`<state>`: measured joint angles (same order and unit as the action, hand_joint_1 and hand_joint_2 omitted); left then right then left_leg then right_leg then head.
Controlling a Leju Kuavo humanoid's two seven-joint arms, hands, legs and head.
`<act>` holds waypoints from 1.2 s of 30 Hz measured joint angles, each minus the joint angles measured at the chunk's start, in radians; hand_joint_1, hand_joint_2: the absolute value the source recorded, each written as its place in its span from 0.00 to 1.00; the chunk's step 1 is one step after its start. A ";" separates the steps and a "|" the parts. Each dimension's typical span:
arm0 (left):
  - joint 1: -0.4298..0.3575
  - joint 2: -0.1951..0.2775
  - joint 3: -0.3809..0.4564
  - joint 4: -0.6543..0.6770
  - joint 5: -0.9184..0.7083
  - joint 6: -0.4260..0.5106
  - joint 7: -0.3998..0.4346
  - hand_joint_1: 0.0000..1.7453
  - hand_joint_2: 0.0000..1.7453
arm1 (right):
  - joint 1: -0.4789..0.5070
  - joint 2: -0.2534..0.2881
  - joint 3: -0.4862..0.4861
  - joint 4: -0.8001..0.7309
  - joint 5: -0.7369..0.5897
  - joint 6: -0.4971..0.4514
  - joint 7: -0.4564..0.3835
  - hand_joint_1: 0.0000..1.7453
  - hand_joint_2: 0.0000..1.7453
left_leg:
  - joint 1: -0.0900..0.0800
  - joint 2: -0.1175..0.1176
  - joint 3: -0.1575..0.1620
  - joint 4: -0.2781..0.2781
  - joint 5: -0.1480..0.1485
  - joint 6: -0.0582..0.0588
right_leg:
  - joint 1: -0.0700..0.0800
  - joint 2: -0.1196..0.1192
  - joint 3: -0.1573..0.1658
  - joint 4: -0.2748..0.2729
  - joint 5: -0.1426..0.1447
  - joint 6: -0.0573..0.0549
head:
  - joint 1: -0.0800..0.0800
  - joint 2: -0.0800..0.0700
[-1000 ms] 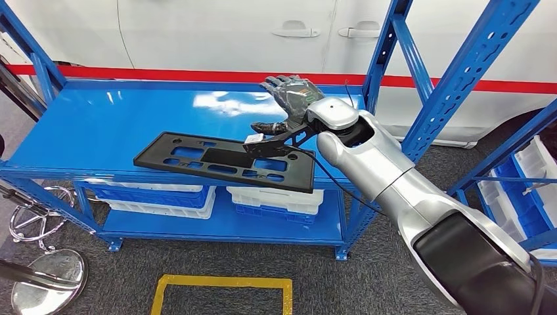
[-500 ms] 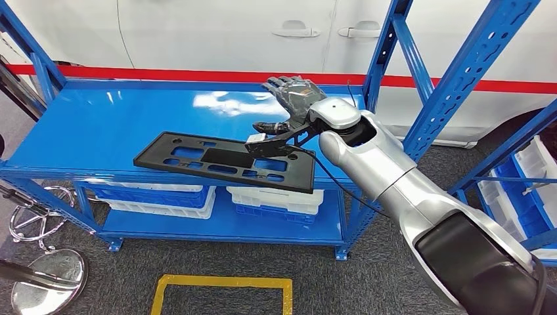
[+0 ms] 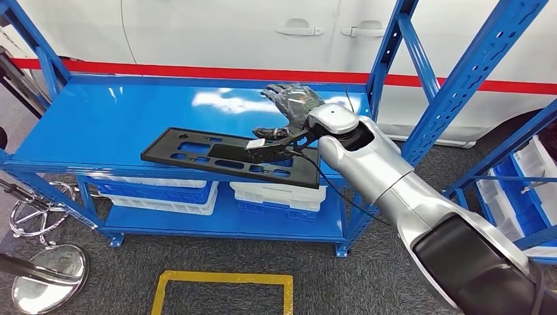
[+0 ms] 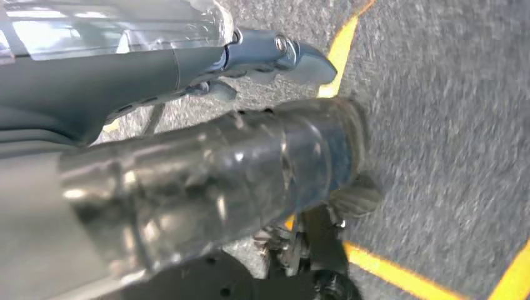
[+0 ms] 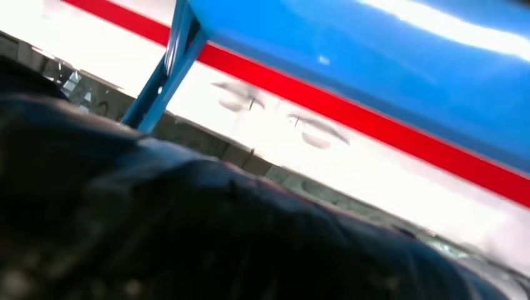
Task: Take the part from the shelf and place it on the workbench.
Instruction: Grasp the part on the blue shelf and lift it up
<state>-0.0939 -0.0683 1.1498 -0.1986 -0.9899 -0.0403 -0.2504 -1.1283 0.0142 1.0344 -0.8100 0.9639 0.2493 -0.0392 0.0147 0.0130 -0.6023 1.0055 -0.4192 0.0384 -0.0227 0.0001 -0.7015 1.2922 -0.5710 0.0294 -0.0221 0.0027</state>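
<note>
- My right hand reaches over the top deck of the blue shelf. Its fingers are spread and point away from me; the thumb is lowered toward the part.
- The part, a flat black plate with slotted cut-outs, lies on the shelf deck just below and to the left of this hand, its near long edge over the shelf's front rail.
- My thumb is held above the part's far edge, beside a small white label. Nothing is pinched there; I record the grasp as not made.
- My left hand hangs beside me over grey carpet with yellow floor tape; whether it is open or closed is unclear.
- Beyond my right hand stands a white vehicle side with a red stripe.
- Below the hand, white and blue bins sit on the lower deck.
</note>
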 joint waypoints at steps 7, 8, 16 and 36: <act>0.000 -0.001 0.007 0.000 0.000 0.000 0.000 0.00 0.00 | -0.001 0.009 0.000 0.014 -0.004 -0.005 -0.008 0.00 0.00 | 0.000 -0.005 -0.032 0.025 0.014 -0.039 | 0.004 0.004 0.125 -0.238 0.086 -0.023 | 0.000 0.000; 0.000 -0.001 0.008 0.000 0.000 0.000 0.000 0.00 0.00 | -0.001 0.011 0.001 0.016 -0.004 -0.005 -0.009 0.00 0.00 | 0.002 -0.005 -0.036 0.028 0.009 -0.046 | 0.003 0.002 0.121 -0.242 0.093 -0.032 | 0.000 0.000; 0.000 -0.003 0.010 0.000 0.000 -0.001 0.001 0.00 0.00 | -0.001 0.023 0.001 0.023 -0.006 -0.005 -0.011 0.00 0.00 | 0.007 -0.007 -0.105 0.230 -0.155 -0.063 | 0.003 -0.003 0.081 -0.251 0.133 -0.064 | -0.002 0.000; -0.003 -0.013 0.024 0.000 0.001 0.000 -0.010 0.00 0.00 | -0.005 0.030 0.002 0.038 -0.015 -0.001 -0.009 0.00 0.00 | -0.014 -0.005 0.002 0.014 -0.014 -0.006 | 0.036 -0.004 0.136 -0.257 0.092 -0.059 | -0.002 0.000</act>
<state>-0.0965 -0.0809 1.1742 -0.1990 -0.9892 -0.0401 -0.2606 -1.1330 0.0445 1.0369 -0.7718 0.9486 0.2481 -0.0486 0.0011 0.0083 -0.6004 1.0196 -0.4334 0.0328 0.0136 -0.0034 -0.5656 1.0351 -0.4792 -0.0296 -0.0242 0.0026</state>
